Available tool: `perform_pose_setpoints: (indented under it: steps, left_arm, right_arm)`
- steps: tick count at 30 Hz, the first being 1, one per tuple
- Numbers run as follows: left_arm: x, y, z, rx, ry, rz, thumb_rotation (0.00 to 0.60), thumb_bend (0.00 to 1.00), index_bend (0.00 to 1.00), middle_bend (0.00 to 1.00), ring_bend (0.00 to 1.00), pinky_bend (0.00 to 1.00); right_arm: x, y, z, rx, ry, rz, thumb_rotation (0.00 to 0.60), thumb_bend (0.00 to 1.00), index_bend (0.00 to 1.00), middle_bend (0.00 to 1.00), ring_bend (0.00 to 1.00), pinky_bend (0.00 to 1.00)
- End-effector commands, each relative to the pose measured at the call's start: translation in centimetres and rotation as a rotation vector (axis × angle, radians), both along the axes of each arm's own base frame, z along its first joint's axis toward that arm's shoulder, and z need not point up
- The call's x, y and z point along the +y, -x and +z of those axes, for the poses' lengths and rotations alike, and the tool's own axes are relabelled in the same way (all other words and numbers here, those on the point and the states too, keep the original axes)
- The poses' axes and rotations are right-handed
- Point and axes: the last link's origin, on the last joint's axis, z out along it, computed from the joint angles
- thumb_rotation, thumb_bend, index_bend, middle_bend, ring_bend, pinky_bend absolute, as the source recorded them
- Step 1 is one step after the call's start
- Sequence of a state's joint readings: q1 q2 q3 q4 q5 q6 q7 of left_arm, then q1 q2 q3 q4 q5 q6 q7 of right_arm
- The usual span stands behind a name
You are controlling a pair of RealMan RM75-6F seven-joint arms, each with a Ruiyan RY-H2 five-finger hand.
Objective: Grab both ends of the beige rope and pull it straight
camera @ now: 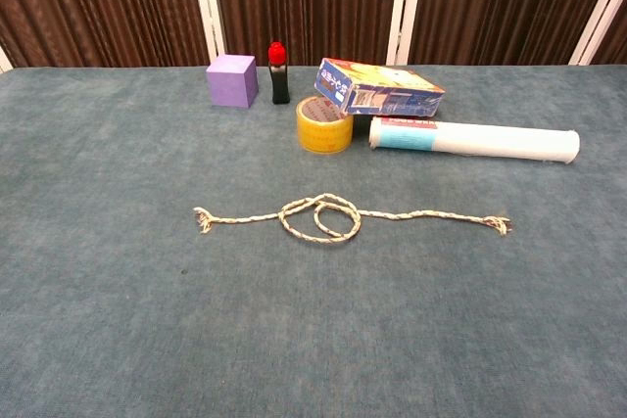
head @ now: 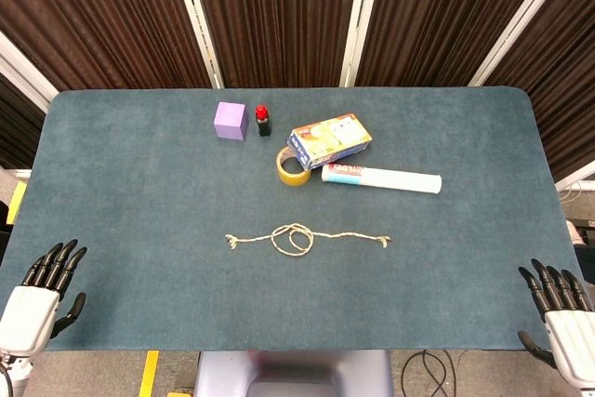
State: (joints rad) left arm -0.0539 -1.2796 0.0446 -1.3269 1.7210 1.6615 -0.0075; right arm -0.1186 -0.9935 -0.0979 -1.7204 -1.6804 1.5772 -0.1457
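Note:
The beige rope [head: 296, 238] lies across the middle of the blue table with a loose loop in its centre; in the chest view the rope [camera: 323, 217] shows frayed ends at left and right. My left hand [head: 42, 290] hovers at the table's near left corner, fingers spread, holding nothing. At the near right corner my right hand [head: 562, 313] is likewise spread and empty. Both hands are far from the rope ends and do not appear in the chest view.
Behind the rope stand a purple cube [head: 231, 121], a small black bottle with a red cap [head: 263, 121], a roll of yellow tape [head: 293, 167], a blue and yellow box [head: 329, 140] and a white tube [head: 381, 178]. Dark curtains close off the back.

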Motion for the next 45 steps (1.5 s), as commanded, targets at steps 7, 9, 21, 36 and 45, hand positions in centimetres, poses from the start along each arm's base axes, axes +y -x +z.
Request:
perform_pose_setpoints:
  steps: [7,9,21,36,45]
  left_arm:
    - [0.3,-1.6,-2.9,-0.018,0.125,-0.077,0.600,0.45,0.00,0.00,0.00,0.17]
    - [1.0,-2.6,-4.1,-0.028,0.195,-0.118,0.600,0.45,0.00,0.00,0.00,0.16]
    - [8.8,-9.3,-11.3,0.063,0.291,-0.196,0.600,0.47,0.04,0.00,0.00,0.12]
    - [12.1,-12.6,-17.0,0.067,0.275,-0.116,0.600,0.47,0.28,0.00,0.00,0.12]
    - [13.7,-12.7,-18.6,0.082,0.243,-0.089,0.600,0.47,0.39,0.00,0.00,0.13]
  right_arm:
    - [-0.5,-0.1,-0.5,0.001,-0.008,0.015,0.600,0.31,0.00,0.00,0.00,0.00]
    - [-0.8,-0.1,-0.8,0.007,-0.015,0.019,0.600,0.31,0.00,0.00,0.00,0.00]
    - [-3.0,-0.9,-1.9,0.030,-0.060,0.034,0.600,0.31,0.00,0.00,0.00,0.00]
    - [-3.3,-0.8,-3.1,0.041,-0.092,0.027,0.600,0.31,0.00,0.00,0.00,0.00]
    - [-3.3,-0.7,-3.5,0.049,-0.099,0.015,0.600,0.31,0.00,0.00,0.00,0.00]
